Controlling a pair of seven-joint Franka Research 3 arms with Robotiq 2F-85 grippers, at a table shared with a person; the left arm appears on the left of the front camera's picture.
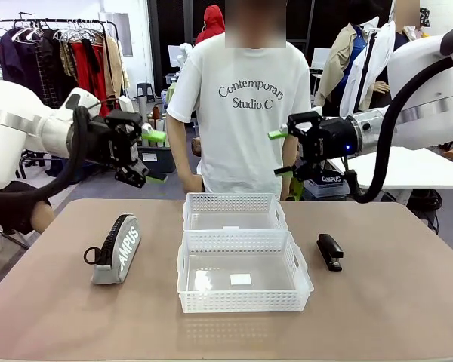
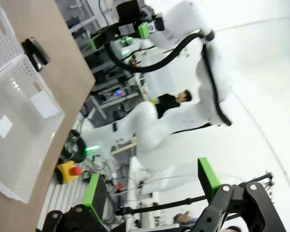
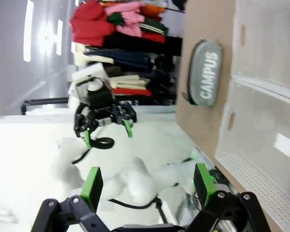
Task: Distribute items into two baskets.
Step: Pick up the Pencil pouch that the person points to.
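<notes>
The pouch (image 1: 115,249) lies on the table (image 1: 60,317) at 9 o'clock from the baskets (image 1: 241,300), with its long axis running roughly 12 to 6. The stapler (image 1: 330,251) lies at 3 o'clock, aligned the same way. The left gripper (image 1: 155,157) hangs raised at 1 o'clock from the pouch, jaws spread and empty. The right gripper (image 1: 280,153), likewise spread and empty, hangs at 11 o'clock from the stapler. We judge each arm nearer the item on its own side.

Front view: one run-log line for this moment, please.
left gripper open, raised | right gripper open, raised | near basket empty | far basket empty | pouch on table left of them | stapler right
</notes>
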